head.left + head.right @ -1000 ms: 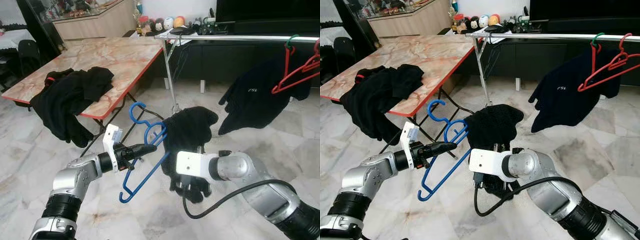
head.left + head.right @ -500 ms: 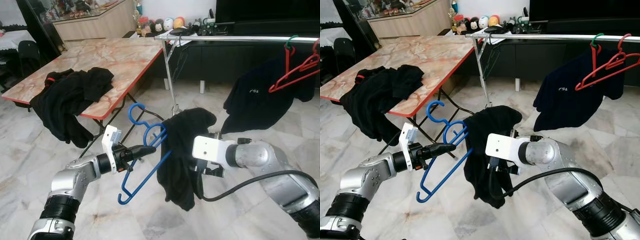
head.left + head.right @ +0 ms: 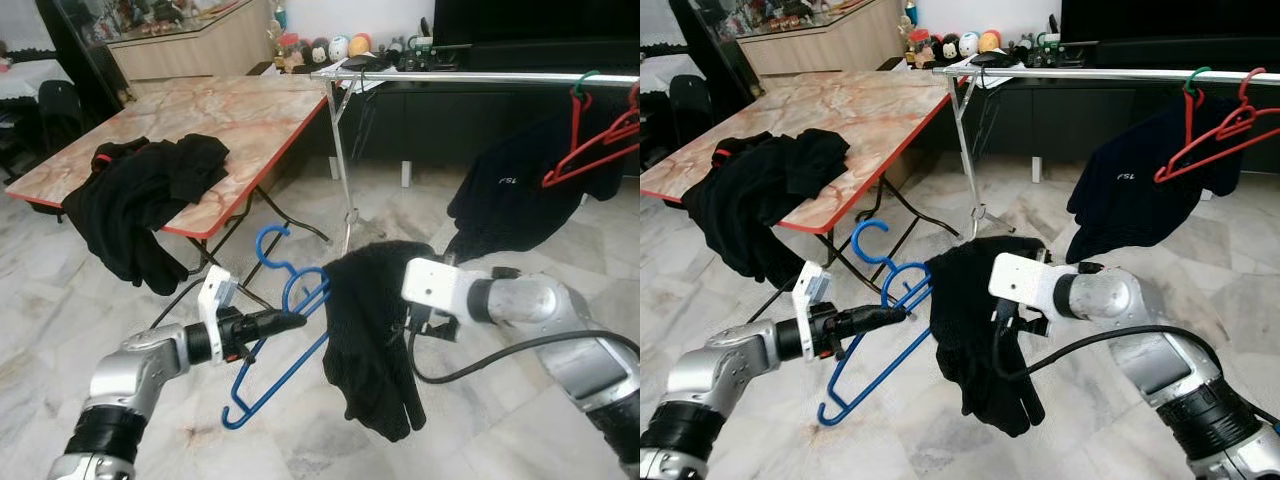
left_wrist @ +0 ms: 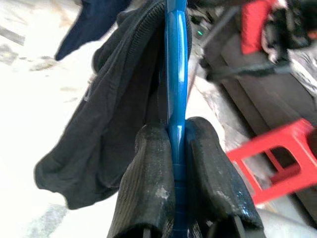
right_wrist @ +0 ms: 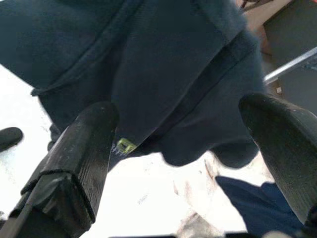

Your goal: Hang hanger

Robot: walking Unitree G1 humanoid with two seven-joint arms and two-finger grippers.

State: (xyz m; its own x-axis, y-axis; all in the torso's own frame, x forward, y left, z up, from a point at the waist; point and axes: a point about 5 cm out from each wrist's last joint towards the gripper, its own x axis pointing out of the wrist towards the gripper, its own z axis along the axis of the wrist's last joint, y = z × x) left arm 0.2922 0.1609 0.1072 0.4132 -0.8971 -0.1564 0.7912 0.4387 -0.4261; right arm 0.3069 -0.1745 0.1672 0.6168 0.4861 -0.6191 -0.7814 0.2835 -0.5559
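The left claw (image 4: 178, 148) is clamped tight on the blue hanger (image 3: 285, 330), holding it out in front of the robot above the marble floor (image 3: 300, 440), with a black garment (image 3: 370, 330) draped over the hanger's right end and hanging down. The right claw (image 5: 183, 144) has its fingers (image 5: 84, 148) spread wide apart, holding nothing, just beside the hanging black garment on its right. Farther off, a marble-topped bench (image 3: 230, 115) at the left carries a heap of black clothes (image 3: 135, 195), and a metal rail (image 3: 470, 76) at the far right bears a red hanger (image 3: 590, 140) and a dark shirt (image 3: 510, 200).
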